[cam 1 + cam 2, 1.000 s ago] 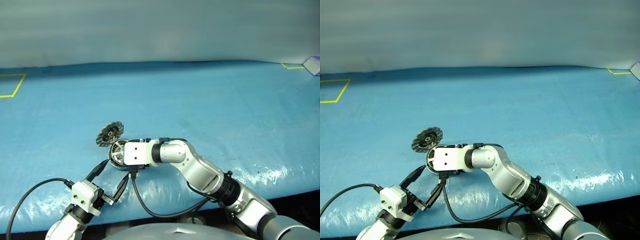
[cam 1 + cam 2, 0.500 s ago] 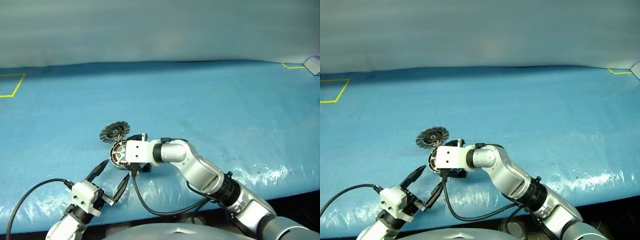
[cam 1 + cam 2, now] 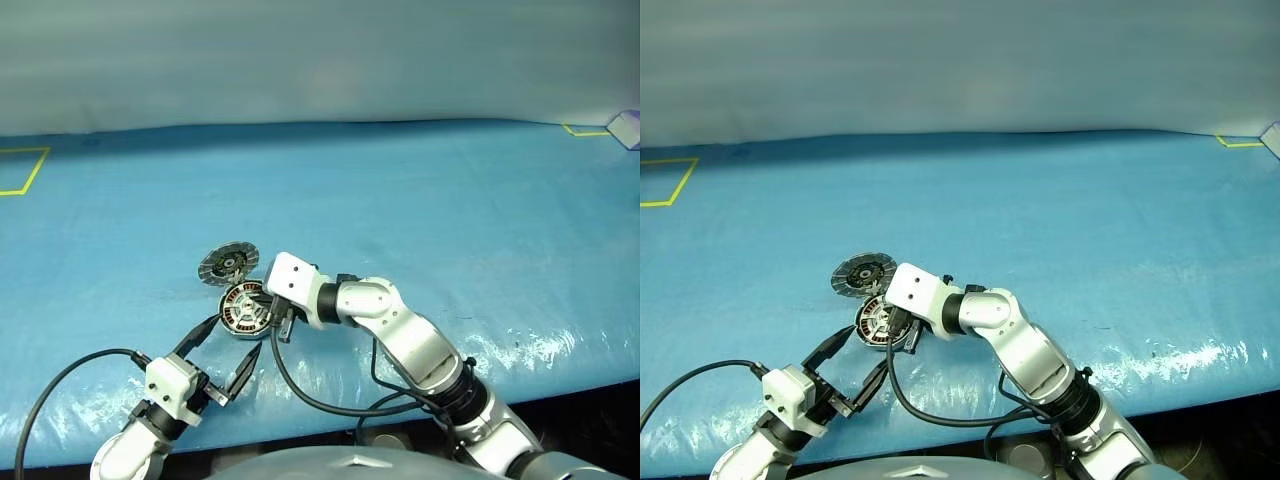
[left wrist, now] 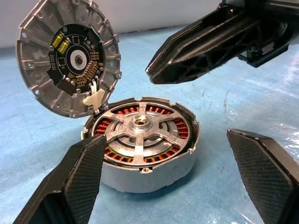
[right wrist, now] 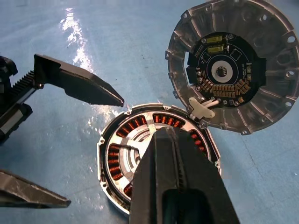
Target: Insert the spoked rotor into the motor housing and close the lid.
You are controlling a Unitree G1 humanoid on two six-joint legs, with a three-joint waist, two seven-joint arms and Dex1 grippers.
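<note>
motor housing: on the blue table cover, near its front edge, between the two grippers; copper windings show through the gaps.
spoked rotor: sits inside the housing, silver spokes and hub face up; in the right wrist view part of it is hidden behind the fingers.
lid: open, standing tilted at the housing's edge, inner face with dark board showing; joined by a small white clip; its outer face is hidden.
right gripper: fingers pressed together, holding nothing, tip just above the housing; whether it touches is hard to tell.
left gripper: jaws spread wide, empty, just short of the housing; fingertips visible in its own wrist view.
</note>
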